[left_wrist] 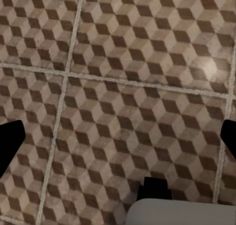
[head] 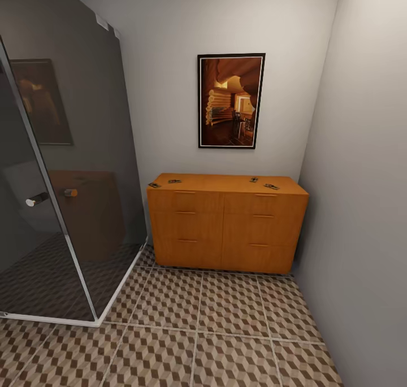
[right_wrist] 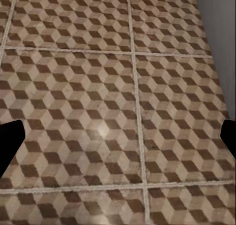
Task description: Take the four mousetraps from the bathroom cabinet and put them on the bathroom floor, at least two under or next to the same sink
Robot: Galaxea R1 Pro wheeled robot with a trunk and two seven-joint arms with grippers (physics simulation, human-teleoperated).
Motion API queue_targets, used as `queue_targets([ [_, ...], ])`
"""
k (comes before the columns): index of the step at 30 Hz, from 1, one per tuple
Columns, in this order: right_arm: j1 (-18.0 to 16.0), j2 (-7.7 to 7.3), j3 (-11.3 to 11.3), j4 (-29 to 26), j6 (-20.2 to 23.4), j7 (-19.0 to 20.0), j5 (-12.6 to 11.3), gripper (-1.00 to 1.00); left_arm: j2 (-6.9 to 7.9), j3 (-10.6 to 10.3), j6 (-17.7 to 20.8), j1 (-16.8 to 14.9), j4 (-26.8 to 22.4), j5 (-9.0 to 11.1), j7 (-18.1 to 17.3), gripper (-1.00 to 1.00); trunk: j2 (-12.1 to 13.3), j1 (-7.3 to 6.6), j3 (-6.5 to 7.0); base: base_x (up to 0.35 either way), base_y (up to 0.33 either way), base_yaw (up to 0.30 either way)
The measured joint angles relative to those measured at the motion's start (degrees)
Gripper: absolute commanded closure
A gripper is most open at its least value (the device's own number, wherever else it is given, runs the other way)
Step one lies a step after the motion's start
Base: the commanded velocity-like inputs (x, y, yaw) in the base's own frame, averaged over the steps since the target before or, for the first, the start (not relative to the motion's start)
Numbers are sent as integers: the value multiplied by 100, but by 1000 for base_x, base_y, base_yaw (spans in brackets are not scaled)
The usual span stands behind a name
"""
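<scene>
Four mousetraps (head: 174, 181) atop cabinet (head: 226, 223), drawers closed, tiled bathroom floor (head: 226, 330)

The orange-brown cabinet (head: 226, 229) stands on the bathroom floor (head: 226, 330), against the back wall. It has six drawers with thin handles. Four small mousetraps lie flat on its top. Two are near the left end: one (head: 154, 185) right at the corner and one (head: 174, 181) just beside it. Two more are near the right end: one (head: 254, 179) and another (head: 271, 186), close together. The floor has big tiles with a brown and beige cube pattern.
</scene>
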Motion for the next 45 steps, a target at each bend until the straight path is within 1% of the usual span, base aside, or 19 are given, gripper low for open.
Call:
queue_targets([
  [2, 1, -64, -68, -5, -9, 9, -21, -100, 16, 105, -10, 0, 0, 4, 2, -100, 0, 0, 0, 0, 0, 0],
  [6, -1, -62, -85, -2, -13, 15, -16, -100, 18, 149, -19, 0, 2, 0, -9, -100, 0, 0, 0, 0, 0, 0],
  [11, 2, -57, -90, 1, -14, 16, -12, -100, 20, 159, -24, 0, 8, 5, -13, -100, 0, 0, 1, 0, 0, -27],
  [23, 5, -48, -91, 2, -14, 17, -11, -100, -8, 155, -25, -1, 16, 6, -13, -100, 0, 0, 52, 0, 0, -205],
  [33, 2, -47, -91, 17, -15, 18, -12, -100, -14, 149, -26, 0, 10, -1, -22, -100, 0, 0, 66, 0, 0, -36],
  [36, 2, -28, -91, 25, -15, 18, -11, -100, -14, 148, -26, 0, 15, -2, -22, -100, 0, 0, 66, 0, 0, -2],
  [42, 3, 90, -90, 28, -15, 19, -2, -100, -12, 147, -26, 0, 18, -2, -22, -100, 0, 0, 66, 0, 0, 0],
  [45, 3, 104, -91, 28, -15, 19, 2, -100, -9, 142, -26, 0, 18, -2, -24, -100, 0, 0, 66, 0, 0, 0],
])
